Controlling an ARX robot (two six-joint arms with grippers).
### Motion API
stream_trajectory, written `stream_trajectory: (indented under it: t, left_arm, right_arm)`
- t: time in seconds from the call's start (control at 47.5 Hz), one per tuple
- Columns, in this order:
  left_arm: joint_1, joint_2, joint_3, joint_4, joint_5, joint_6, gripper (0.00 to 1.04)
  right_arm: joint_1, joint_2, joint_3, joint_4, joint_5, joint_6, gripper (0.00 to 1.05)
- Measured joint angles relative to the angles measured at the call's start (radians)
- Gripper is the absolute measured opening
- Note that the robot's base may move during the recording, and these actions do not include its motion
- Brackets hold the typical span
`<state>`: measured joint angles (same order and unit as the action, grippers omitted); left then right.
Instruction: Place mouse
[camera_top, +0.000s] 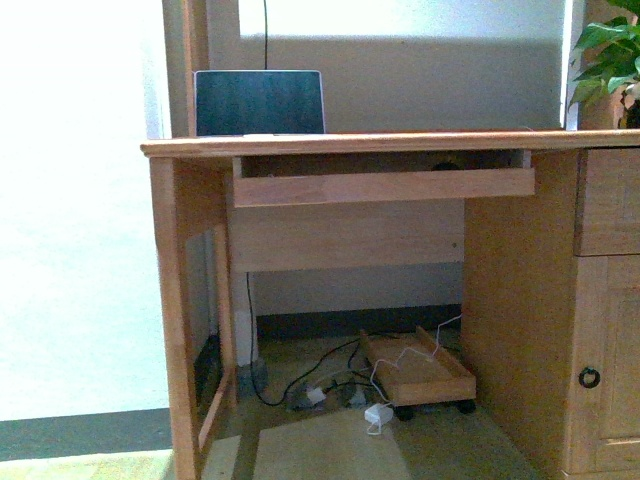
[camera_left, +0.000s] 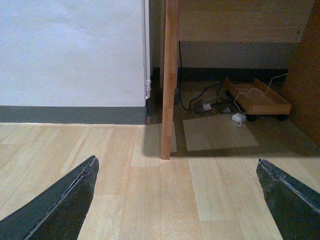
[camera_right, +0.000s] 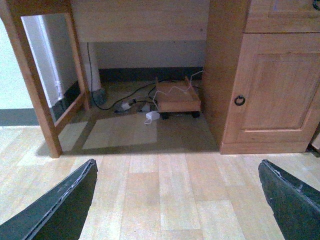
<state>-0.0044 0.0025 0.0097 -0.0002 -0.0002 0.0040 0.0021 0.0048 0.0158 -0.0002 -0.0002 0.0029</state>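
Observation:
The wooden desk (camera_top: 380, 143) stands ahead, with its keyboard tray (camera_top: 385, 186) pulled out under the top. A small dark rounded shape (camera_top: 446, 165) shows just above the tray's front lip; I cannot tell whether it is the mouse. An open laptop (camera_top: 259, 102) stands on the desk top at the left. My left gripper (camera_left: 177, 200) is open and empty, low over the wooden floor in front of the desk's left leg (camera_left: 169, 80). My right gripper (camera_right: 177, 200) is open and empty over the floor before the desk. Neither arm shows in the front view.
A low wheeled wooden tray (camera_top: 420, 375) with white cables and adapters lies on the floor under the desk; it also shows in the right wrist view (camera_right: 176, 97). A cabinet door with a ring handle (camera_right: 239, 100) is at the right. A potted plant (camera_top: 610, 60) stands on the desk's right end.

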Motion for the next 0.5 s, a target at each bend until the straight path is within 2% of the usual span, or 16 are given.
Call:
stream_trajectory:
  t: [0.505]
  left_arm:
    - [0.0,0.0,0.0,0.0,0.0,0.0,0.97]
  right_arm:
    - [0.0,0.0,0.0,0.0,0.0,0.0,0.97]
